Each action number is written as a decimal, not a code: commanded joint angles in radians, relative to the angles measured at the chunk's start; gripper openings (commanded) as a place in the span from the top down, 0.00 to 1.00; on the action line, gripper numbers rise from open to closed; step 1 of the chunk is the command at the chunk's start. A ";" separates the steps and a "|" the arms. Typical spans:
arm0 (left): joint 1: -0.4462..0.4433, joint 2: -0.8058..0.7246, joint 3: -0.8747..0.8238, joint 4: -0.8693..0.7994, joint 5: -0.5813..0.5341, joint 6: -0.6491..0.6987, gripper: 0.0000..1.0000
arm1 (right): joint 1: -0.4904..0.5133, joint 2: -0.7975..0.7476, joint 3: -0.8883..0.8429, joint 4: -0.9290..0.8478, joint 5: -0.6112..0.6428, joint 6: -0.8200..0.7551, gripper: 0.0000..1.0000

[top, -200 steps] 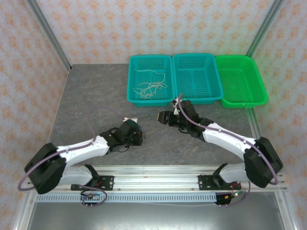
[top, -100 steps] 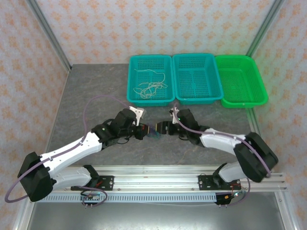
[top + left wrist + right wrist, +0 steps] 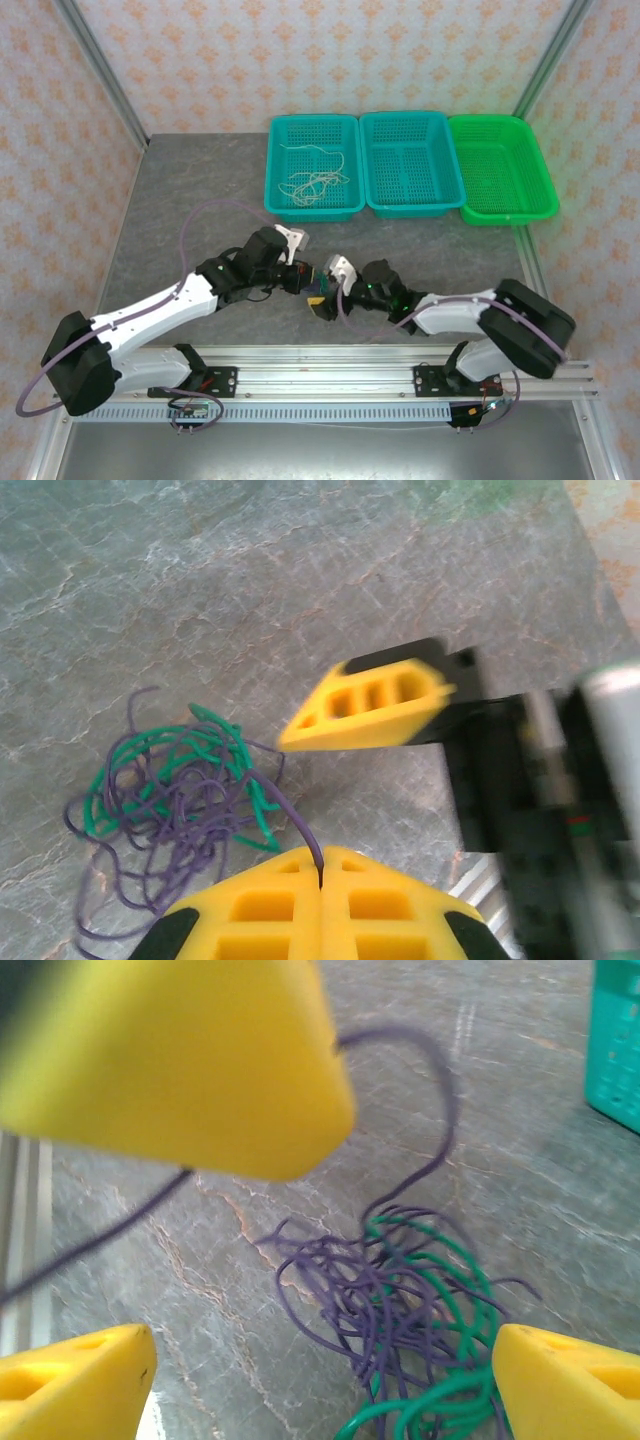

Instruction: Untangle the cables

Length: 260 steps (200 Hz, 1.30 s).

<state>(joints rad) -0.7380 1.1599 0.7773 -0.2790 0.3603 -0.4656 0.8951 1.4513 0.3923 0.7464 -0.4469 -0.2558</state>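
Wire, thin and springy, makes up the tangle (image 3: 170,800): purple strands and teal-green ones, curled into loose loops and threaded through each other. It lies on the grey, marble-veined table (image 3: 200,570), close to the middle of its near edge. My left gripper (image 3: 321,858) is pressed together on one purple strand (image 3: 300,825), which rises from the heap and slips into the seam between my two ribbed yellow plastic fingers. My right gripper (image 3: 320,1390) stands with its jaws wide apart, a wedge-shaped yellow fingertip (image 3: 75,1380) at either side of the heap, holding nothing. From my right wrist, the blunt yellow tip of the left gripper juts across in front and hides part of the table, the purple strand trailing from it. Along the far edge three perforated plastic baskets sit side by side: the left teal basket (image 3: 312,212) with pale cables (image 3: 315,180) curled inside, the middle teal basket (image 3: 412,208), and the green basket (image 3: 508,215) toward the far right corner.
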 commanded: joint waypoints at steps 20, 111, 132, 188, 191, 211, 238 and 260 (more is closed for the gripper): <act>0.002 -0.081 0.037 0.065 0.086 -0.022 1.00 | 0.018 0.223 0.118 0.260 0.199 -0.169 0.13; 0.027 -0.531 -0.113 0.078 -0.291 -0.022 1.00 | -0.010 0.338 0.056 0.244 0.573 0.306 0.82; 0.046 -0.602 -0.138 -0.006 -0.394 -0.041 1.00 | -0.046 0.298 0.010 0.224 0.587 0.389 0.78; 0.071 -0.663 -0.249 -0.043 -0.445 -0.064 0.98 | -0.084 0.207 -0.008 0.185 0.547 0.379 0.92; 0.071 -0.657 -0.257 -0.042 -0.441 -0.063 0.98 | -0.084 0.200 -0.007 0.183 0.543 0.379 0.94; 0.071 -0.575 -0.338 0.047 -0.322 -0.054 0.89 | -0.088 0.133 0.010 0.143 0.475 0.337 1.00; 0.068 -0.387 -0.411 0.237 -0.098 -0.063 0.79 | -0.089 0.036 0.073 -0.026 0.385 0.264 1.00; 0.061 -0.286 -0.412 0.319 -0.035 -0.049 0.71 | -0.090 -0.011 0.096 -0.092 0.316 0.222 1.00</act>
<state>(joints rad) -0.6724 0.8085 0.3717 -0.1280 0.1883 -0.5259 0.8059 1.5043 0.4435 0.7742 -0.0330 0.0364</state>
